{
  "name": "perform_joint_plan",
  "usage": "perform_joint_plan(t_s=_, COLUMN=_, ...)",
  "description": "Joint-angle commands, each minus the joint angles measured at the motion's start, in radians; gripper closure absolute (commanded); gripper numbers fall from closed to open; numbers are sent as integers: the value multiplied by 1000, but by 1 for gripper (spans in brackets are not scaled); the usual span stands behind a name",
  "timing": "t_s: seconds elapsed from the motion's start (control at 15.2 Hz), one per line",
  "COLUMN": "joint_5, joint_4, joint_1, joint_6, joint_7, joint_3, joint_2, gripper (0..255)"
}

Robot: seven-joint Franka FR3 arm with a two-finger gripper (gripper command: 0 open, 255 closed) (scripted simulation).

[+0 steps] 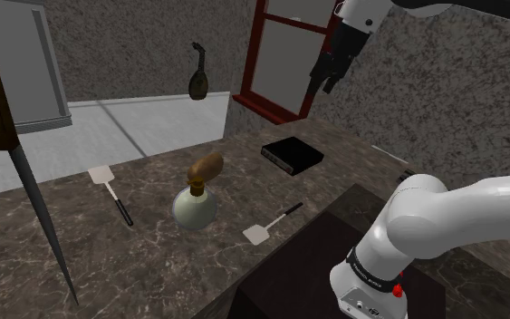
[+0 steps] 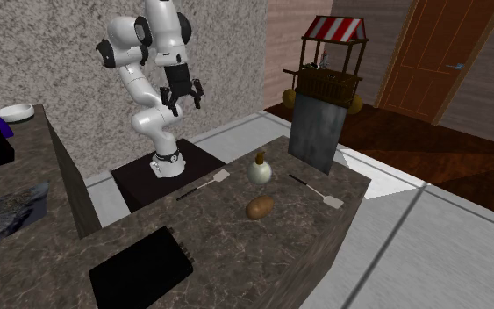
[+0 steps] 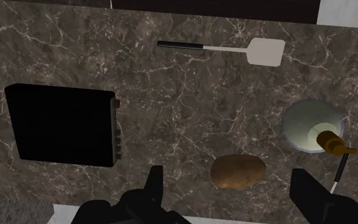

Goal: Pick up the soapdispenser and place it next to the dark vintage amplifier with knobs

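shoulder view, soap dispenser: round pale flask with a brown pump top, upright near the middle of the dark marble counter.
shoulder view, potato: brown, at the dispenser's 12 o'clock, just behind the pump top.
shoulder view, amplifier: flat black box at the dispenser's 2 o'clock, well apart from it.
shoulder view, first spatula: white blade, dark handle, at the dispenser's 10 o'clock.
shoulder view, second spatula: same make, at the dispenser's 4 o'clock, near the stand.
shoulder view, gripper: black, raised high at the amplifier's 1 o'clock, before a red window frame.
second exterior view, soap dispenser: upright on the counter.
second exterior view, potato: at the dispenser's 6 o'clock, near but apart.
second exterior view, amplifier: at the dispenser's 7 o'clock, well apart.
second exterior view, gripper: at the dispenser's 10 o'clock, high over the stand, pointing down.
wrist view, gripper: both fingers spread wide, clasping nothing.
wrist view, potato: on the counter far beneath the gap, untouched.
wrist view, soap dispenser: seen from above, beside the potato, apart from it.
wrist view, amplifier: on the potato's other side, small knobs along the edge facing it.
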Motion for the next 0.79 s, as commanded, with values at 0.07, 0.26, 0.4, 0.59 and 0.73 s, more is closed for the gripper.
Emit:
perform_joint_plan(t_s=0.07, joint_5=9, joint_4=-14, joint_1=5, joint_6=21, joint_7=15, joint_3=13, joint_2=12, gripper=0)
perform_joint_plan(t_s=0.26, joint_5=36, joint_4=-52, joint_1=22, joint_6=84, joint_7=60, joint_3=53, joint_2=55, gripper=0)
perform_joint_plan(t_s=0.4, joint_5=53, joint_4=-71, joint_1=34, joint_6=127, joint_7=89, joint_3=80, joint_2=89, gripper=0)
perform_joint_plan(t_s=0.59, joint_5=77, joint_4=-92, joint_1=51, joint_6=193, joint_7=132, joint_3=119, joint_2=149, gripper=0)
perform_joint_plan(t_s=0.73, joint_5=92, joint_4=-100, joint_1=62, joint_6=237, joint_7=160, joint_3=146, joint_2=195, gripper=0)
